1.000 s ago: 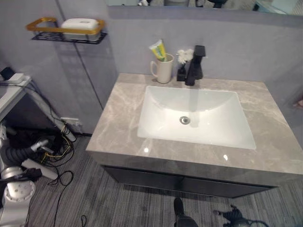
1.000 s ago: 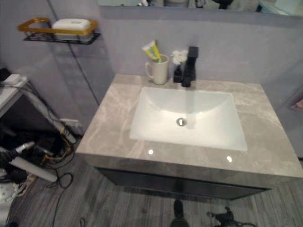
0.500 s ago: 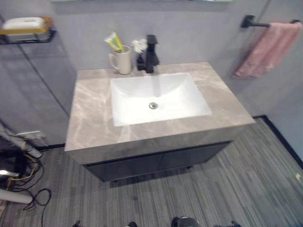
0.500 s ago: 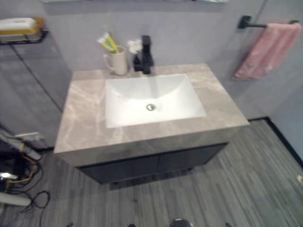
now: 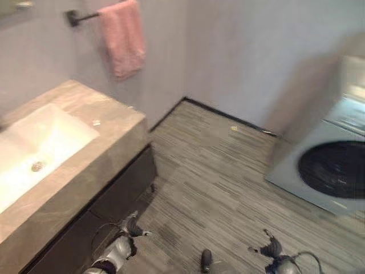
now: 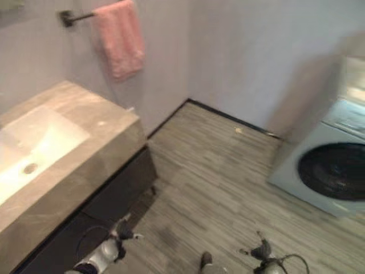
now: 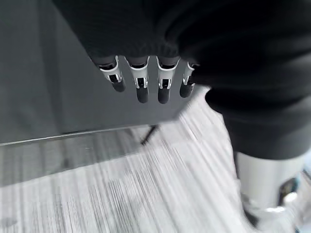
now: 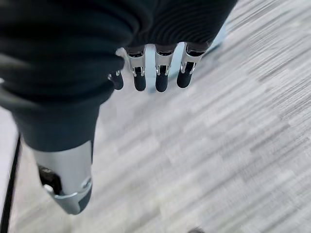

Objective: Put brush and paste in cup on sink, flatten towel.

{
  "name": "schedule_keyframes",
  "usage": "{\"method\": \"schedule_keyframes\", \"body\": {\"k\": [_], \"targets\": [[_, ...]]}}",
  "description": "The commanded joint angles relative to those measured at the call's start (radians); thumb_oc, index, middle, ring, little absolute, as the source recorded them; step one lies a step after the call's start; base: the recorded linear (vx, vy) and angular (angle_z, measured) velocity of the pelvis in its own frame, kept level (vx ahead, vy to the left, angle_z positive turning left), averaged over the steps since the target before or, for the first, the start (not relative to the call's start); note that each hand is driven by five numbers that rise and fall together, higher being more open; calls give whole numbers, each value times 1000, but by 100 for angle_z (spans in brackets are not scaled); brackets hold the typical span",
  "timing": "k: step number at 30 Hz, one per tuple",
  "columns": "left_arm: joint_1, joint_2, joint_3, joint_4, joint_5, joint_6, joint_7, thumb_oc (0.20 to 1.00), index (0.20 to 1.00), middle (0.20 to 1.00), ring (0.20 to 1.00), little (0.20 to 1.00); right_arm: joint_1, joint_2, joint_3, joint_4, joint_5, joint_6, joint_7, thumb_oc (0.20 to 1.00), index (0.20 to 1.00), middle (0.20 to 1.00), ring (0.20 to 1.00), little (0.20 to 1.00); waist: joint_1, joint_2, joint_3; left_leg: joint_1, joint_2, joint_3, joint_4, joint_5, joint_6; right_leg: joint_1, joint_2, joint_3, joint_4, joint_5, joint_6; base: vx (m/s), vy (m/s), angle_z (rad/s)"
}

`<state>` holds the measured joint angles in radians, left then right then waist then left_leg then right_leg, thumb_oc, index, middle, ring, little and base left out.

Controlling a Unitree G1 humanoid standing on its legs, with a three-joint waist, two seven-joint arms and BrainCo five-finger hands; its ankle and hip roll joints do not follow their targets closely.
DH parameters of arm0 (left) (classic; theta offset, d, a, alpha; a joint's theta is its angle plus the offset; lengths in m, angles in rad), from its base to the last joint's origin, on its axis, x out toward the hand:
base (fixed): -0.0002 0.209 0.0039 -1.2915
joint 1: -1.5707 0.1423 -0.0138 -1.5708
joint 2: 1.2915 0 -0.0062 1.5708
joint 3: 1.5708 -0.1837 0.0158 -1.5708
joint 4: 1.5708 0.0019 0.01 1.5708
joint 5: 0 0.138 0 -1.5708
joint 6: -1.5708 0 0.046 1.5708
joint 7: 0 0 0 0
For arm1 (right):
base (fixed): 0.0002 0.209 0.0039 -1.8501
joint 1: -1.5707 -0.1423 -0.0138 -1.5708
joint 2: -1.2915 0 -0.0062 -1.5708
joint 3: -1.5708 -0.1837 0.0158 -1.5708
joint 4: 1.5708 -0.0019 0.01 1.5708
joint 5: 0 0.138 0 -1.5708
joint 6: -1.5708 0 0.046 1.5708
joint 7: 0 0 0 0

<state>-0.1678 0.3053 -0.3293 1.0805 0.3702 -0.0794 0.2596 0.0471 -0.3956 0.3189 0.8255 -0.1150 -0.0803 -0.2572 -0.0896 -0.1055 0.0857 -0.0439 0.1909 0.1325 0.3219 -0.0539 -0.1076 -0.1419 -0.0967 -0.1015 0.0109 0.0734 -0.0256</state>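
A pink towel hangs bunched and slanting from a black wall bar above the far end of the marble counter. The white sink basin is set in that counter at the left. My left hand hangs low in front of the dark cabinet, its fingers relaxed and holding nothing. Over the floor on the other side hangs my right hand, its fingers also straight and empty.
The dark vanity cabinet stands under the counter. A washing machine with a dark round door stands at the right. Striped grey flooring runs between them to the back wall.
The camera has swung to the right: the cup and tap have left the picture, the towel now sits at the upper left, and the washing machine has come in. Both hands show low.
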Motion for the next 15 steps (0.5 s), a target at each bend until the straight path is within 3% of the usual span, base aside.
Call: {"method": "schedule_keyframes", "body": {"k": [1, 2, 3, 5, 7, 12, 15], "targets": [[-16, 7, -25, -3, -31, -13, 33, 1000, 1000, 1000, 1000, 1000, -90, -29, 4, -3, -30, -33, 4, 1000, 1000, 1000, 1000, 1000, 53, 53, 79, -85, -137, -62, -184, 68, 69, 73, 19, 72, -1, -18, 123, 45, -2, -127], [-17, 7, -25, -2, -31, -14, 33, 1000, 1000, 1000, 1000, 1000, -91, -29, 4, -3, -30, -33, 4, 1000, 1000, 1000, 1000, 1000, 55, 53, 80, -84, -138, -60, -184, 67, 69, 73, 19, 74, -1, -18, 123, 82, 21, -116], [-15, 4, -19, -5, -45, -15, 35, 1000, 1000, 1000, 1000, 1000, -106, -35, 3, -20, -15, -39, 5, 1000, 1000, 1000, 1000, 1000, 62, 57, 84, -90, -172, -92, -204, 59, 76, 74, 29, 105, -11, -9, 127, 50, 44, -94], [-22, -6, -10, -1, -58, -18, 34, 1000, 1000, 1000, 1000, 1000, -128, -37, -3, -20, 19, -53, 18, 1000, 1000, 1000, 1000, 1000, 65, 61, 92, -95, -195, -102, -204, 53, 79, 62, 44, 158, -5, 4, 139, 78, 68, -120], [-16, -11, -10, 4, -62, -19, 29, 1000, 1000, 1000, 1000, 1000, -122, -27, -20, -9, 52, -55, 24, 1000, 1000, 1000, 1000, 1000, 56, 70, 88, -70, -182, -61, -224, 52, 87, 70, 42, 170, -9, -2, 141, 98, 115, -132], [-15, -24, -12, 11, -77, -22, 22, 1000, 1000, 1000, 1000, 1000, -102, 2, -61, -9, 141, -64, 44, 1000, 1000, 1000, 1000, 1000, 39, 82, 94, -13, -203, -5, -285, 41, 113, 56, 36, 215, 21, -1, 160, 56, 183, -38], [-7, 3, -8, -51, -100, -24, 7, 1000, 1000, 1000, 1000, 1000, -128, 30, -32, 28, 144, -63, 79, 1000, 1000, 1000, 1000, 1000, 97, 86, 110, -28, -184, 59, -281, 30, 120, 12, -47, -57, 125, -24, 166, -79, 76, -70]]}}
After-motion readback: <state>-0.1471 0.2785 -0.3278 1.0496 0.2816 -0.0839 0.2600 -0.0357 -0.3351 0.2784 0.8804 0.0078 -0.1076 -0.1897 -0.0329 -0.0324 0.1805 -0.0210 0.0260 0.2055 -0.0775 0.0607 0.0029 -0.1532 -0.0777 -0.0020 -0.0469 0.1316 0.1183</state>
